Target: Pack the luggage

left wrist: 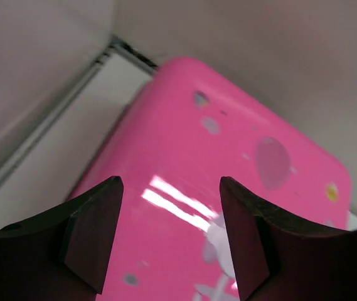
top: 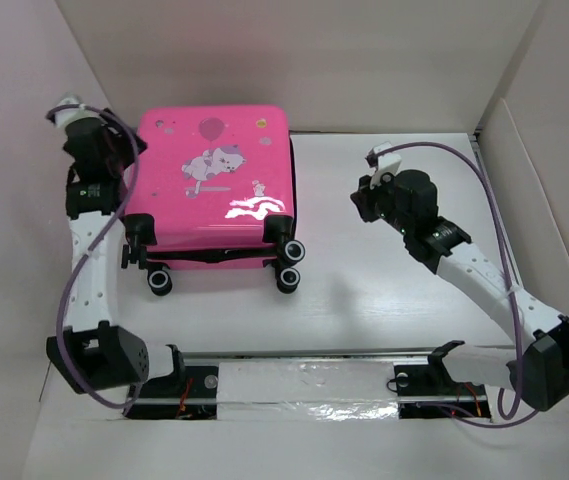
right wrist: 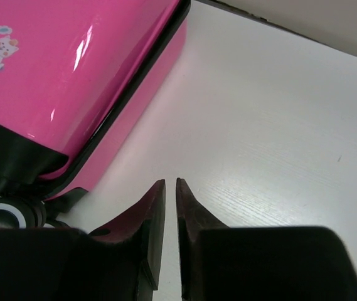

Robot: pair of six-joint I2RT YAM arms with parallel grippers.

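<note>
The luggage [top: 214, 170] lies flat and closed at the back left of the table, its glossy pink shell with the cartoon print facing up and its black wheels [top: 289, 250] toward me. My left gripper [top: 130, 155] hovers at its left edge; in the left wrist view the gripper [left wrist: 170, 179] stands open above the pink lid [left wrist: 228, 144], with nothing between the fingers. My right gripper [top: 360, 205] hangs over bare table to the right of the luggage [right wrist: 59, 63]. In its wrist view the gripper [right wrist: 170, 180] is almost fully shut, with only a thin slit, and it is empty.
White walls [top: 24, 60] enclose the table [top: 384, 290] at the left, back and right. A metal rail with shiny tape [top: 304, 380] runs along the near edge between the arm bases. One wheel [right wrist: 2, 216] shows close to the right gripper's left side.
</note>
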